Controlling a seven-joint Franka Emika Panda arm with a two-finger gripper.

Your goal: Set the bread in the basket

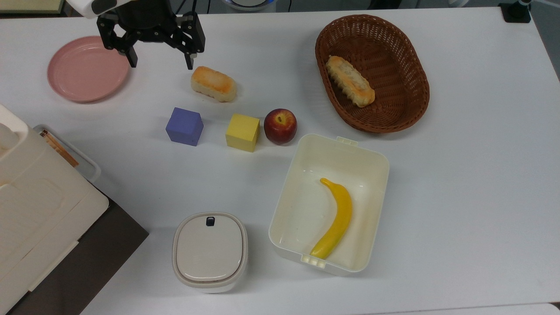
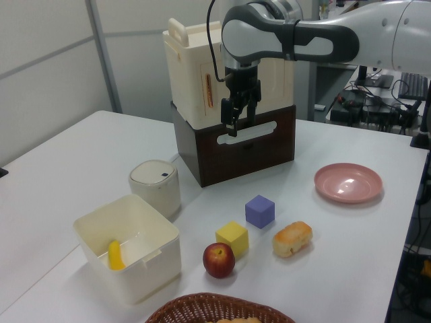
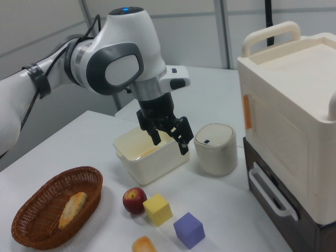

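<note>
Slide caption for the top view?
Open tool hovers above the bread on the table; the basket already holds a longer loaf.

Bright, even indoor light falls from above across a white bench (image 1: 459, 197). Shadows are soft and faint, sitting close beside each object: a pale grey smudge trails from the purple cube (image 1: 184, 126) and from the cream box (image 1: 329, 203) in the top view. The pink plate (image 2: 348, 182) carries a small white glare patch in the left view. The top view looks slightly washed out, with mild softness throughout.
</note>
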